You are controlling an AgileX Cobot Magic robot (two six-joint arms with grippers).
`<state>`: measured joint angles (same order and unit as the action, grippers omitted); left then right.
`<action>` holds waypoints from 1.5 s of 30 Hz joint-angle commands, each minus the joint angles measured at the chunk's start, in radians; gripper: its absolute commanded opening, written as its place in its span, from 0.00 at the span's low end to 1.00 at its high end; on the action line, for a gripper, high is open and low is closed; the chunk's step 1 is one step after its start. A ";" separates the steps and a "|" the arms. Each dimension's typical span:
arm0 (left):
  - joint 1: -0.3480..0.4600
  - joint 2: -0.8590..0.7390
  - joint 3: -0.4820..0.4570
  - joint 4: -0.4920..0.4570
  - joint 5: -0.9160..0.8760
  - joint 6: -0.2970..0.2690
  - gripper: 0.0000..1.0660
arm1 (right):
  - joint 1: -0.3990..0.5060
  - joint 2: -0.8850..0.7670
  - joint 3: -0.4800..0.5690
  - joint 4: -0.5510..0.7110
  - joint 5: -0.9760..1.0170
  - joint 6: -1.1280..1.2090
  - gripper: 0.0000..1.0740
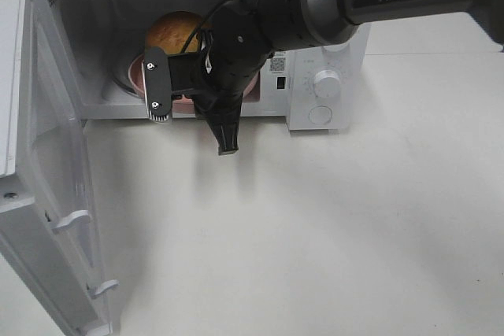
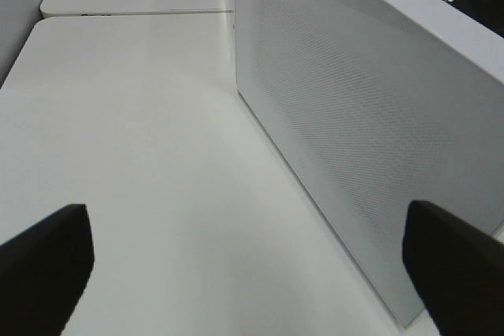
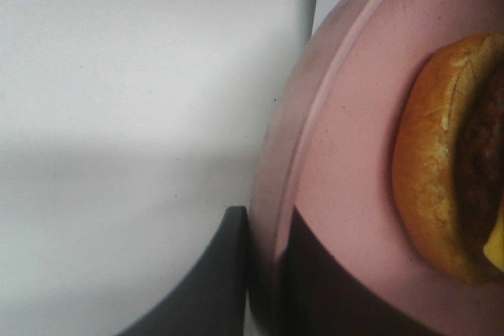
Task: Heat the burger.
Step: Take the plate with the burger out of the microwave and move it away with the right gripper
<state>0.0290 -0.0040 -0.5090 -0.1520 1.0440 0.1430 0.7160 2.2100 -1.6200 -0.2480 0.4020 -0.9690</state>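
Note:
The burger (image 1: 175, 33), with a golden-brown bun, sits on a pink round plate (image 1: 135, 72) inside the open white microwave (image 1: 346, 53). My right gripper (image 1: 189, 94) reaches into the microwave's mouth. In the right wrist view its dark fingers (image 3: 228, 281) are shut on the plate's rim (image 3: 295, 163), with the burger (image 3: 429, 186) close behind. My left gripper (image 2: 252, 265) is open and empty, low over the table beside the microwave door (image 2: 354, 116). The left gripper does not show in the exterior high view.
The microwave door (image 1: 47, 155) stands swung wide open to the left and reaches toward the table's front. The dial panel (image 1: 324, 84) is on the microwave's right. The white table (image 1: 315, 234) spreads in front.

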 commanded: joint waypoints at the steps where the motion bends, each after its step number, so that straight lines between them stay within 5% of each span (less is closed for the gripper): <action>1: 0.001 -0.018 0.004 -0.004 -0.008 0.000 0.94 | -0.006 -0.079 0.066 -0.050 -0.079 0.011 0.00; 45: 0.001 -0.018 0.004 -0.005 -0.008 0.000 0.94 | 0.077 -0.602 0.716 -0.057 -0.224 -0.008 0.00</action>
<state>0.0290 -0.0040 -0.5090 -0.1520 1.0440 0.1430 0.7880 1.6370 -0.9010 -0.2920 0.2250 -0.9890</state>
